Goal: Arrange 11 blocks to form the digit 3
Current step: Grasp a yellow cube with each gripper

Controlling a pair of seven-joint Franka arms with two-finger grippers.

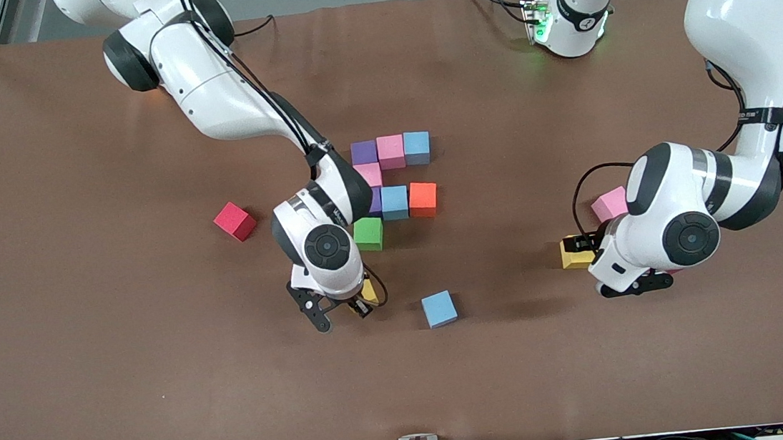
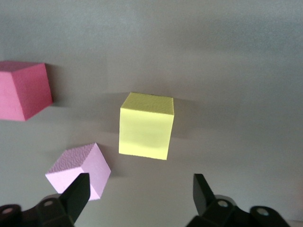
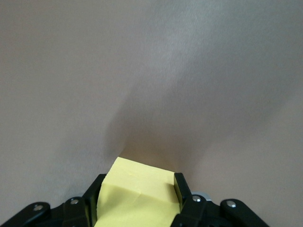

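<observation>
The right gripper (image 1: 339, 310), low in the front view and just short of its centre, is pinched on a yellow block (image 3: 137, 198); the right wrist view shows a finger pressed to each side face.

Beside it, toward the left arm's end of the table and a touch lower in the frame, a loose light blue block (image 1: 439, 309) lies alone.

At about the same height in the frame, well toward the left arm's end, the left gripper (image 2: 142, 182) hangs with its fingers spread and empty. A second yellow block (image 2: 146, 125) sits ahead of the gap between them, a pale pink block (image 2: 78, 170) close by one finger.

Higher in the frame, the green block (image 1: 368, 234) is the lowest cube of the unfinished digit 3 (image 1: 393, 177); a middle bar, one joining cube and a top bar stand farther up.

The open bar, I judge, starts just on the near edge of green, right by the held block, so the right arm has the short move. A cube has no long axis; only squaring its faces with green matters.
</observation>
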